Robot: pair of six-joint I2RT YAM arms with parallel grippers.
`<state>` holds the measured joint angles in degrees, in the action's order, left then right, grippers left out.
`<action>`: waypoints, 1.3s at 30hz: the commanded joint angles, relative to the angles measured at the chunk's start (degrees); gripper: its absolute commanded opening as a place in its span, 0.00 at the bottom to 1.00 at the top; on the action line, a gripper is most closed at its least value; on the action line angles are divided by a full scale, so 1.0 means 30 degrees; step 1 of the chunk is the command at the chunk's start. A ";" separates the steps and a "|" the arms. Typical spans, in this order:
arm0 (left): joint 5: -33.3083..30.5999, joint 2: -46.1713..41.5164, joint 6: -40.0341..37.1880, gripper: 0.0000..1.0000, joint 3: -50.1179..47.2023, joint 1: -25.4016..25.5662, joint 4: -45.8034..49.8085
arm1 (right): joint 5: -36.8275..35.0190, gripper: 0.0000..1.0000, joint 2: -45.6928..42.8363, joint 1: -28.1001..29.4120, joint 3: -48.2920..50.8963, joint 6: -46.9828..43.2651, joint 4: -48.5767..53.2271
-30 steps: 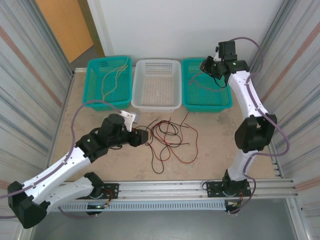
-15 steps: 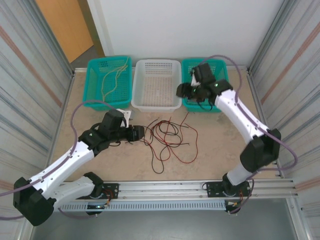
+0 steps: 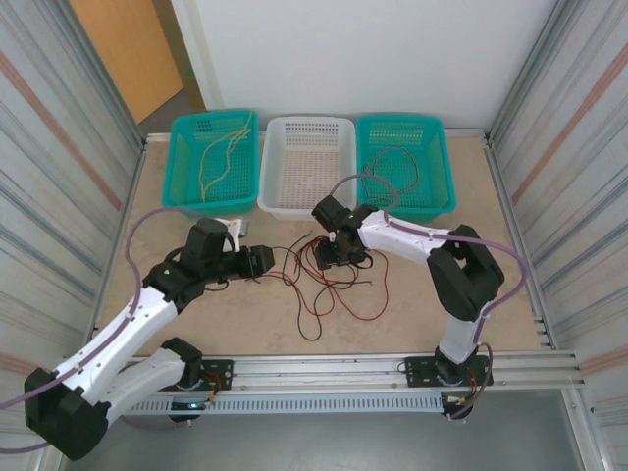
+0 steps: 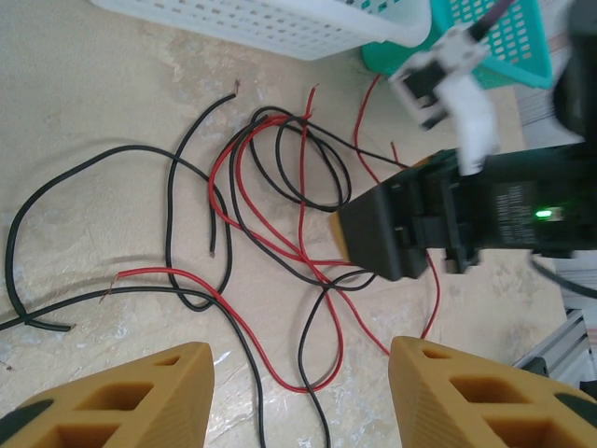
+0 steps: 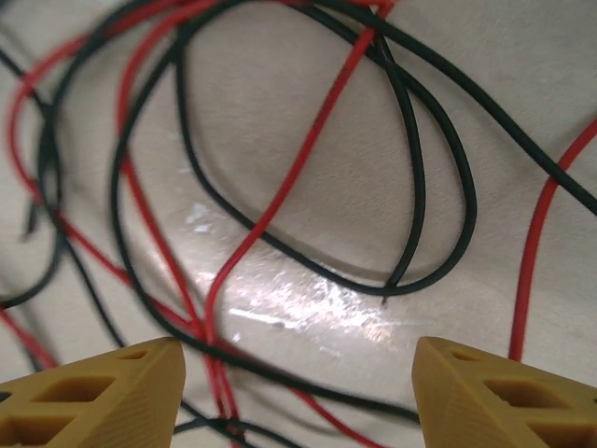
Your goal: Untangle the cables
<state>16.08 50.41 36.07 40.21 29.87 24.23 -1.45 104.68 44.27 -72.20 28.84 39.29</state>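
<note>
Right wrist: thin red, black cables (image 5: pixel 312 140), seemingly rubbery; left end effector (image 4: pixel 300 362), right end effector (image 5: pixel 298 359) spread.

A mottled beige tabletop (image 3: pixel 432 294) is enclosed by a white back wall (image 3: pixel 373 59) and by corrugated metal panels (image 3: pixel 49 147) on both sides. An orange door (image 3: pixel 123 49) is seen far left. An aluminium rail (image 3: pixel 334 365) is mounted along the near edge.

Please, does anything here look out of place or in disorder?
Yes. The red and black cables lie loose on the table, in front of the white basket, looped over one another in a tangle. The yellow cables lie apart from them, in the left teal basket. Nothing looks damaged.
</note>
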 commanded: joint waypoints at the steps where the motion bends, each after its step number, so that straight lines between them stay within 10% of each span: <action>1: 0.0157 -0.0715 0.0229 0.53 -0.0332 -0.0309 0.0406 | -0.1347 0.61 0.1002 0.0516 -0.0922 -0.0618 0.0982; 14: 0.0839 -0.0430 0.0229 0.53 -0.0276 -0.0464 -0.0253 | -0.3037 0.01 -0.1854 0.2495 -0.2256 -0.0327 0.2762; 25: 0.4664 0.0783 0.0891 0.65 -0.0256 0.0005 -0.6823 | -0.3282 0.00 -0.7583 0.4070 -0.2503 0.0021 0.0422; 39: 0.2993 0.3636 -0.2466 0.66 0.2367 0.4477 -0.8146 | -0.3368 0.00 -1.2328 0.4388 -0.2142 0.0978 -0.4102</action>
<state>26.48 59.55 32.32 45.34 42.22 -0.01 -10.37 69.89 57.04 -77.78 30.50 30.92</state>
